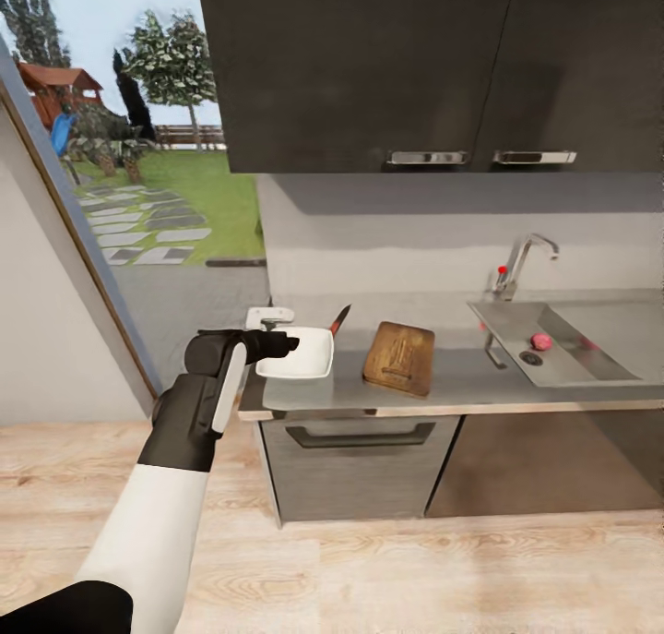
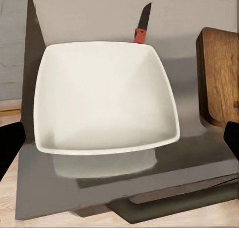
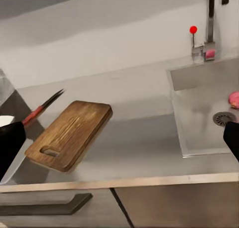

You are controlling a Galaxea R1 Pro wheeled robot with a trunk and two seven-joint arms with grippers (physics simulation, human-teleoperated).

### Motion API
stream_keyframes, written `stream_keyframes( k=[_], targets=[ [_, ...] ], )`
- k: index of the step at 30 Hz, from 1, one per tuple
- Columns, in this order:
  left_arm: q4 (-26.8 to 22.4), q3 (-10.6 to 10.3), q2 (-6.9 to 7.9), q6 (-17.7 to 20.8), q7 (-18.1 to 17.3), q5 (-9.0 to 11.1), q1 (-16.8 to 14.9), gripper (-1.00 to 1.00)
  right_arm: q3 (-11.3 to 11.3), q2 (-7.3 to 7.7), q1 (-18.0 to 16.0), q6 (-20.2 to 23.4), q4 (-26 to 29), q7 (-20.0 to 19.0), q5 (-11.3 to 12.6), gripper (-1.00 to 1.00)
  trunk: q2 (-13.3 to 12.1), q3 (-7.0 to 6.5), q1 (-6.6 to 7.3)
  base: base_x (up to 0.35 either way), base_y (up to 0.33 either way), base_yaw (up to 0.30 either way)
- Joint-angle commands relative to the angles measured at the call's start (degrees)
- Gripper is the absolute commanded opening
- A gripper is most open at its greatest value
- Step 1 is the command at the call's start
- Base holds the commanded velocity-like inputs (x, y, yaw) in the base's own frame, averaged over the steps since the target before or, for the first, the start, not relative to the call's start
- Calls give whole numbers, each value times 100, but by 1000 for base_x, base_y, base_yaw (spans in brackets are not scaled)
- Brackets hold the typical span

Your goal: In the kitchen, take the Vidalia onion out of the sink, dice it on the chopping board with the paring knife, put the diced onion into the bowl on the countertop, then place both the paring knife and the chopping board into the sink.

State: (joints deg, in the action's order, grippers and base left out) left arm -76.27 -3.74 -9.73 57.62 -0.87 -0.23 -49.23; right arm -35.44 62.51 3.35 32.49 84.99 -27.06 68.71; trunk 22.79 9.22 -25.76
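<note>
**Grey steel worktop, white bowl at the left claw**

Grey and smooth, the worktop (image 1: 461, 385) runs from a window on the left to the sink (image 1: 590, 357) on the right, under 2 dark wall cabinets (image 1: 443, 62). In the head view the left claw (image 1: 281, 344) reaches from 7 o'clock to the near-left rim of the white bowl (image 1: 300, 352), which sits at the worktop's left end. Whether its fingers touch the rim cannot be told. In the left wrist view the bowl (image 2: 104, 98) sits squarely between 2 dark fingertips (image 2: 9, 148) spread wide at the picture's edges, with nothing held between them.

The paring knife (image 1: 339, 319) lies just behind the bowl at its 1 o'clock corner, blade pointing away toward the wall, the reddish part of the handle (image 2: 139, 36) near the bowl's rim. The chopping board (image 1: 399, 358) lies flat to the right of the bowl, apart from it, its handle slot toward the front edge.

Inside the sink basin, a pinkish round onion (image 1: 541, 341) rests just beside the drain hole (image 1: 530, 358). The chrome faucet (image 1: 521, 260) with its red knob stands behind the basin at 11 o'clock.

In the right wrist view, dark fingertips (image 3: 10, 148) of the right claw (image 3: 119, 143) sit far apart at either edge, empty, with the board (image 3: 72, 133) and basin (image 3: 209, 113) ahead.
</note>
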Motion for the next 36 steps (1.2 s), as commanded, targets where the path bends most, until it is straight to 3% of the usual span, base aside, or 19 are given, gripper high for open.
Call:
stream_keyframes(
  k=[1, 5, 6, 7, 11, 14, 17, 18, 24, 29, 31, 32, 35, 36],
  targets=[
    [0, -8, -3, 21, -9, -4, -7, 100, 50, 4, 25, -77, 9, 1, 35, 100, 13, 12, -3, -136, 0, 0],
    [0, -23, -3, 21, -9, -4, -7, 100, 411, 6, 25, -579, 15, -88, 36, 100, 13, 12, -3, -133, 0, 0],
    [-1, -25, -3, 21, -9, -4, -7, 100, 561, 6, 25, -723, 16, -172, 37, 100, 13, 12, -3, -130, 0, 0],
    [2, -28, -3, 21, -10, -4, -7, 100, 874, 4, 25, -929, 17, -354, 37, 100, 13, 12, -3, -122, 0, 0],
    [1, -29, -3, 21, -10, -4, -7, 100, 1117, -4, 25, -1100, 17, -400, 35, 100, 13, 12, -3, -111, 0, 0],
    [4, -30, -3, 21, -10, -4, -7, 100, 1429, -8, 25, -1414, 18, -370, 32, 100, 13, 12, -3, -49, 0, 0],
    [5, -30, -3, 21, -10, -4, -7, 100, 1655, -28, 25, -1787, 14, -284, 30, 100, 13, 12, -3, -25, 0, 0],
    [6, -30, -3, 21, -6, -1, -7, 100, 1806, -70, 25, -2095, 12, -230, 30, 100, 13, 12, -3, -13, 8, 0],
    [0, -30, -5, 26, -2, 4, -7, 100, 2124, -241, 25, -2992, 10, -188, 29, 100, 13, 12, -3, -6, 138, 0],
    [-2, -30, -9, 24, -1, 5, -7, 100, 2223, -298, 25, -3326, 9, -159, 14, 100, 13, 12, -3, -2, 273, 0],
    [-2, -30, -10, 23, -1, 5, -7, 100, 2245, -308, 28, -3383, 7, 58, -5, 100, 13, 12, -3, -1, 282, 0],
    [-2, -30, -11, 23, -1, 5, -7, 100, 2272, -315, 30, -3447, 7, 1089, -34, 100, 13, 12, -3, 0, 184, 0],
    [-2, -30, -10, 22, -1, 5, -7, 100, 2290, -317, 31, -3465, 8, 1839, -54, 100, 13, 12, -3, 0, 105, 0],
    [-2, -30, -11, 21, -1, 5, -7, 100, 2315, -317, 32, -3471, 7, 2251, -77, 100, 13, 12, -3, 0, 48, 0]
  ],
)
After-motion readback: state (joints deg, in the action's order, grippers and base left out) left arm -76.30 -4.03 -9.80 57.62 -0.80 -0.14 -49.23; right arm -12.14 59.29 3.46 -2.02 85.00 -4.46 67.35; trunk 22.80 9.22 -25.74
